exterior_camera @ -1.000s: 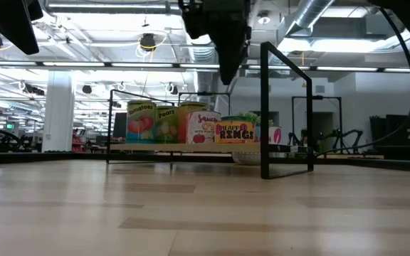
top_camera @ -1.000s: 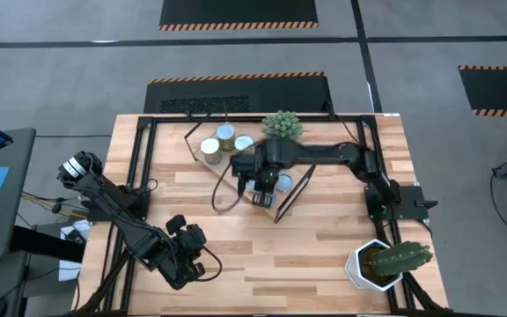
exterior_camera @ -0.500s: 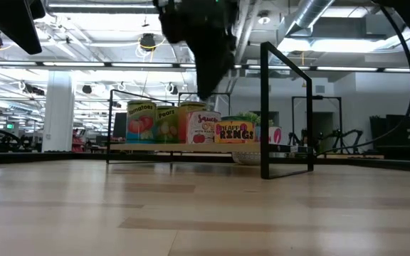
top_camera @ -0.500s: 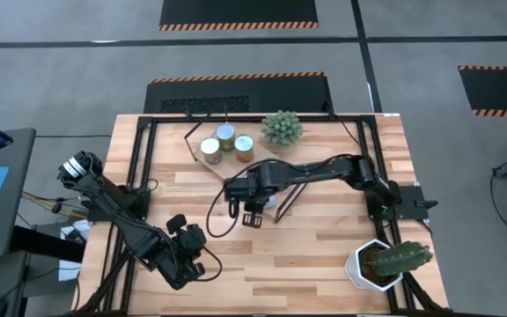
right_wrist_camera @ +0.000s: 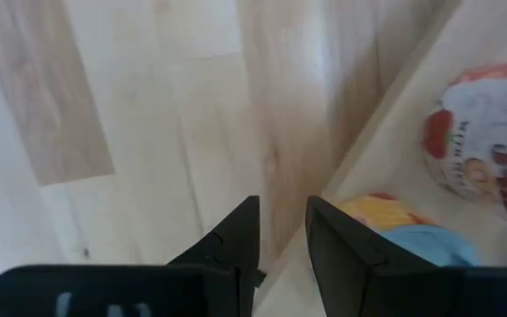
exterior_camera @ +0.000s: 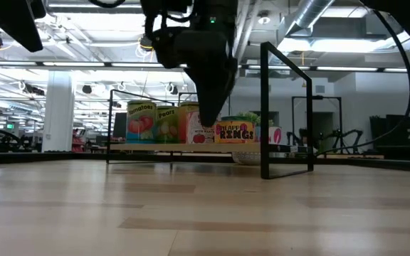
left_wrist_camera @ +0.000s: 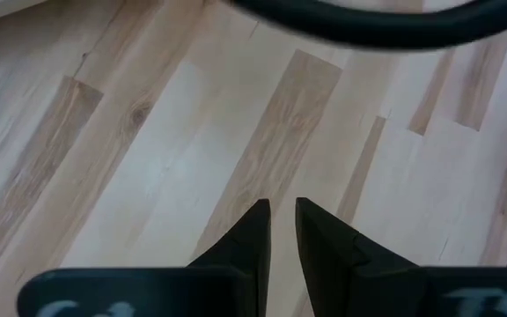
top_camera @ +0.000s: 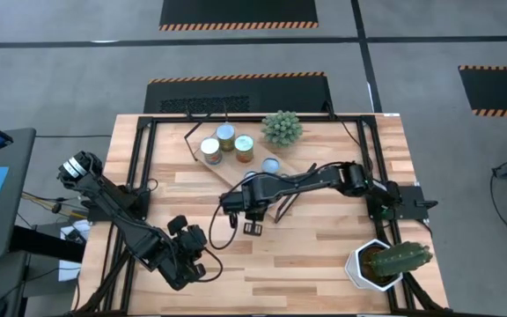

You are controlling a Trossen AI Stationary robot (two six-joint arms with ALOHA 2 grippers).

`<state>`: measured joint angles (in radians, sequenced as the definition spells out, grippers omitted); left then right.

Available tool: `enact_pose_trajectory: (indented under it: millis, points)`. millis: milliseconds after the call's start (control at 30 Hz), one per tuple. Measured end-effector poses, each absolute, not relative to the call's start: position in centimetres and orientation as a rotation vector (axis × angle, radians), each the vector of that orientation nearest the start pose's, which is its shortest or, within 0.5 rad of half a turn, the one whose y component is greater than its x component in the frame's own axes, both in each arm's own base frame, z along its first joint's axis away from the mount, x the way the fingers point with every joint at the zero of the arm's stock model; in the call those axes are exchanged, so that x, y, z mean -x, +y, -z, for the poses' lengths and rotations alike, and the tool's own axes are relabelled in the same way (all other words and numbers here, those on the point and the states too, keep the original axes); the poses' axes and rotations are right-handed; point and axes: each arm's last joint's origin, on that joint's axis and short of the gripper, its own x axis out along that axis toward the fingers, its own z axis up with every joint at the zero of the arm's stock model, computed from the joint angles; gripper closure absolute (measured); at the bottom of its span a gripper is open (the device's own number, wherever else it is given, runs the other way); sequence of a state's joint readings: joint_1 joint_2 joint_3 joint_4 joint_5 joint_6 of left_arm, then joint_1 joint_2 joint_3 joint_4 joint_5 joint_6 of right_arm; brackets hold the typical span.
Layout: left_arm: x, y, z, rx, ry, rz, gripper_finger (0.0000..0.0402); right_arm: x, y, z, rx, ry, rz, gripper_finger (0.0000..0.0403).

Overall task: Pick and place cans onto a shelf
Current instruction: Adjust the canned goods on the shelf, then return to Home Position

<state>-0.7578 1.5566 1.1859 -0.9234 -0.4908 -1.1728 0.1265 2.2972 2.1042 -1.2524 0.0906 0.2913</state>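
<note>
From above, the pale plank tabletop (top_camera: 324,255) carried a light wooden shelf board with thin black wire ends (top_camera: 227,167) near its far edge. On the board stood five short metal cans: one white-topped (top_camera: 209,147), one silvery (top_camera: 226,134), one tan-lidded (top_camera: 244,144), and two pale-blue-topped ones (top_camera: 270,165) a little apart toward the right. A spiky green plant ball (top_camera: 282,127) sat just behind them, and a white pot holding a ribbed cactus (top_camera: 385,262) stood at the near right corner. The right gripper (top_camera: 255,227) hung over bare planks just in front of the shelf, its dark jointed arm reaching in from the right. The left gripper (top_camera: 188,269) waited at the near left edge.

At table height, the cans showed printed paper labels, among them a yellow-green one (exterior_camera: 141,122), a green one (exterior_camera: 166,124), a white and red one (exterior_camera: 199,125), and an orange one (exterior_camera: 237,131), all upright in a row on the board. The right arm's dark bulk came down in front of them.

The left wrist camera showed two black tapered fingers (left_wrist_camera: 255,238) nearly together with a slim gap, holding nothing, above smooth grained wood.

The right wrist camera showed matching fingers (right_wrist_camera: 243,233) narrowly parted and empty, above the shelf's edge, with the yellow-labelled can (right_wrist_camera: 394,224) just beside one finger.
</note>
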Motion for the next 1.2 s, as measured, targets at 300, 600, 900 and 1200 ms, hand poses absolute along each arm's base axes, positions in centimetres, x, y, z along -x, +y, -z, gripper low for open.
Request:
enact_pose_trajectory:
  millis: [300,600,900,1200]
  points:
    - [-22.1,-19.1,-24.5,0.304,0.980,-0.382,0.0358,-45.5,5.2,-21.9,-0.076,1.412,0.248,0.0285]
    - [-22.1,-19.1,-24.5,0.304,0.980,-0.382,0.0358,-45.0,4.8,-21.9,-0.052,1.441,0.362,0.0285]
    - [-22.1,-19.1,-24.5,0.298,0.980,-0.380,0.0358,-44.8,5.3,-21.9,-0.059,1.454,0.344,0.0285]
    - [-22.2,-19.1,-24.5,0.284,0.979,-0.375,0.0358,-44.8,6.2,-22.7,-0.066,1.430,0.305,0.0285]
